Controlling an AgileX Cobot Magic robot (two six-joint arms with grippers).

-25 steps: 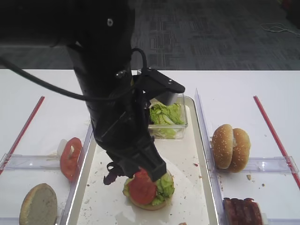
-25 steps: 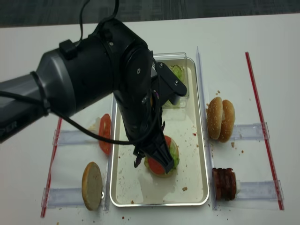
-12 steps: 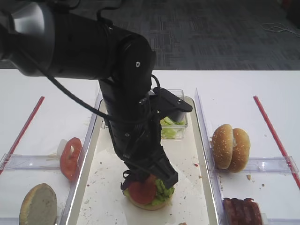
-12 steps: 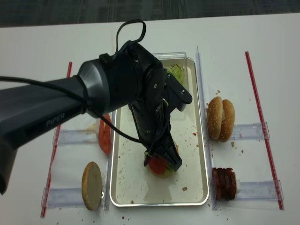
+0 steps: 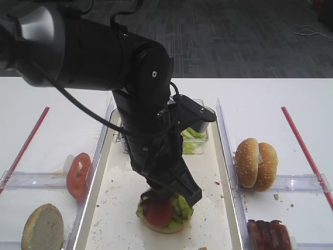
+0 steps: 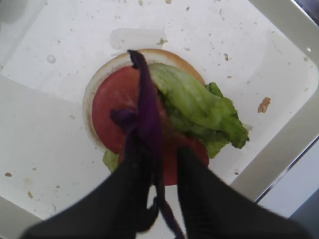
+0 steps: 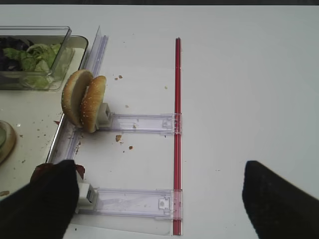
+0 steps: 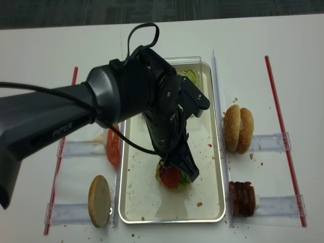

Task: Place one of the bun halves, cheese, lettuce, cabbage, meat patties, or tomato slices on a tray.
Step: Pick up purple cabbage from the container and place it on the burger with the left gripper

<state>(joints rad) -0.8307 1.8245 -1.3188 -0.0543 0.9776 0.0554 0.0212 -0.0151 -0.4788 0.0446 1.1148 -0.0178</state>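
On the tray (image 6: 45, 94) (image 5: 118, 208) sits a bun half (image 6: 97, 74) topped with a tomato slice (image 6: 108, 105) and lettuce (image 6: 199, 107). A purple cabbage strip (image 6: 147, 94) lies across the tomato and runs back between the jaws of my left gripper (image 6: 162, 159) (image 5: 171, 195) (image 8: 178, 169). Those jaws stand a little apart just above the stack. The strip rests against the left finger, with a gap to the right one. Off to the right of the tray, my right gripper (image 7: 158, 174) hangs wide open above the table with nothing in it.
A clear box of lettuce (image 5: 193, 136) stands at the tray's far end. Left racks hold tomato slices (image 5: 78, 174) and a bun half (image 5: 42, 228). Right racks hold bun halves (image 5: 256, 162) (image 7: 83, 102) and meat patties (image 5: 269, 234). Red lines (image 5: 304, 148) flank both sides.
My left arm has come down and right over the stack with the cabbage strip. Its jaws, shut before, have parted slightly, and the strip now lies on the tomato.
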